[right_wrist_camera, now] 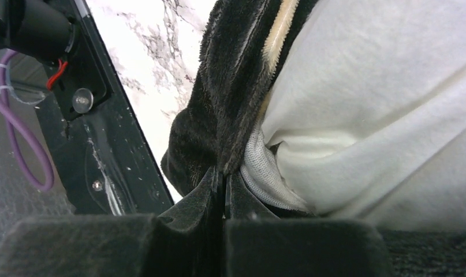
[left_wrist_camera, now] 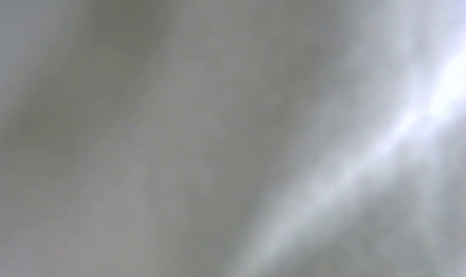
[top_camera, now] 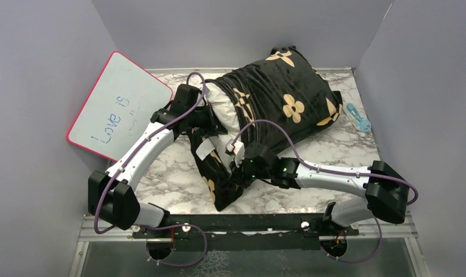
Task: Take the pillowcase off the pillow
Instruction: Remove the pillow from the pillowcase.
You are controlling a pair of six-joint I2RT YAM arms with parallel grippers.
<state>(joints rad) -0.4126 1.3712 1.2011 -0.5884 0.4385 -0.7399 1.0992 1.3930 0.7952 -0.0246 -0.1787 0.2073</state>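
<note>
Only the right wrist view shows the right gripper (right_wrist_camera: pixel 224 193) clamped on the pillowcase (right_wrist_camera: pixel 219 115). Overhead, the left gripper (top_camera: pixel 209 123) meets the pillow (top_camera: pixel 226 115) at its nine o'clock end, its grip impossible to tell.

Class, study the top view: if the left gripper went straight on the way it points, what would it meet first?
The bare white end of the pillow, beside the bunched pillowcase. The left gripper seems pressed against it: its wrist view shows only pale blur.
</note>
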